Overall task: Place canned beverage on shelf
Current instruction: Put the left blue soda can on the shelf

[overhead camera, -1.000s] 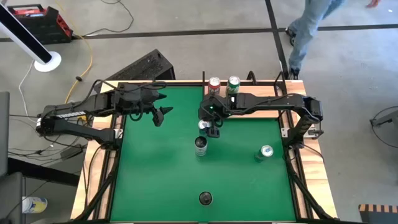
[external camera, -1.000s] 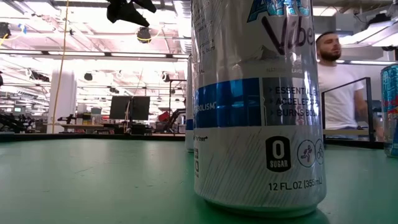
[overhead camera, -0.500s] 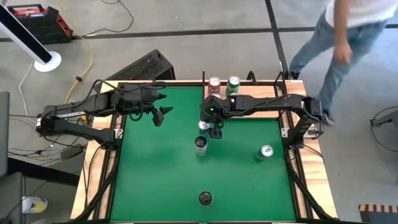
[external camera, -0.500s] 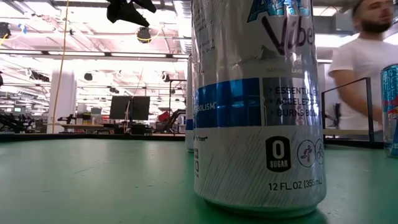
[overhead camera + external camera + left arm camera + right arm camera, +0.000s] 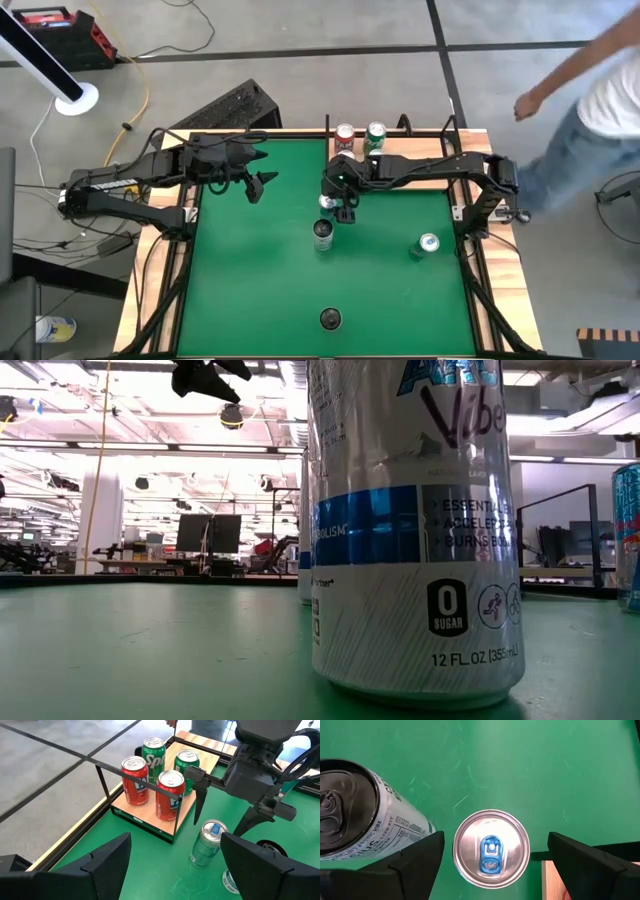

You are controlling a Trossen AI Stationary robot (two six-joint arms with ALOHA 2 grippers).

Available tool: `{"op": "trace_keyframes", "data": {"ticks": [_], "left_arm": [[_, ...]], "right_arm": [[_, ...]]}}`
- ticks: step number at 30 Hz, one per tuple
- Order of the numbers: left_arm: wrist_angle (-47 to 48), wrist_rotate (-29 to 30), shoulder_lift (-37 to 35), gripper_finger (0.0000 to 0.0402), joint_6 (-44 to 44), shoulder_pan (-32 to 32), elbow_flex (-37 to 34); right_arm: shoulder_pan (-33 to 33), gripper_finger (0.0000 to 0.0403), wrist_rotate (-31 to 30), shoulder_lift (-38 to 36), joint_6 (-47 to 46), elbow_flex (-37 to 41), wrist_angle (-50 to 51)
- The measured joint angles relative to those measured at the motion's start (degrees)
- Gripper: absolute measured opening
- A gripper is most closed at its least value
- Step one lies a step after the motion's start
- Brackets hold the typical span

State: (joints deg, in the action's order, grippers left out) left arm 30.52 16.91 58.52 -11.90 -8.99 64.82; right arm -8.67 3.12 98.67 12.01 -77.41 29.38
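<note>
A silver can with a blue tab (image 5: 491,848) stands upright on the green felt, also in the high view (image 5: 327,203). My right gripper (image 5: 491,870) is open above it, one finger on each side, not touching; it also shows in the left wrist view (image 5: 217,827). The shelf (image 5: 150,812), a pale-wood panel with a black edge, lies at the far edge and carries two red and two green cans (image 5: 170,792). My left gripper (image 5: 175,870) is open and empty at the far left (image 5: 262,180).
A silver can with a dark top (image 5: 323,235) stands just near of the gripped-around can. Another can (image 5: 428,244) stands at the right. A third (image 5: 330,319) stands by the near edge, filling the low view (image 5: 415,530). A person (image 5: 600,90) passes beyond the far right corner.
My right gripper has come down a little; neither the left gripper nor any can has visibly moved. The person beyond the table's far right corner has walked toward the right.
</note>
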Motion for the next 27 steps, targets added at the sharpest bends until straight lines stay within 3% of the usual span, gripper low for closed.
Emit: {"op": "trace_keyframes", "data": {"ticks": [19, 27], "left_arm": [[1.23, -0.02, -0.01, 0.0292, -0.59, 0.00, 0.02], [1.52, 0.00, -0.02, 0.0292, -0.59, 0.00, 0.02]], "right_arm": [[-0.48, 0.0363, 0.09, 3.45, -2.59, -0.04, -0.99], [-0.48, 0.0298, 0.09, 3.37, -3.18, -0.04, -0.93]]}}
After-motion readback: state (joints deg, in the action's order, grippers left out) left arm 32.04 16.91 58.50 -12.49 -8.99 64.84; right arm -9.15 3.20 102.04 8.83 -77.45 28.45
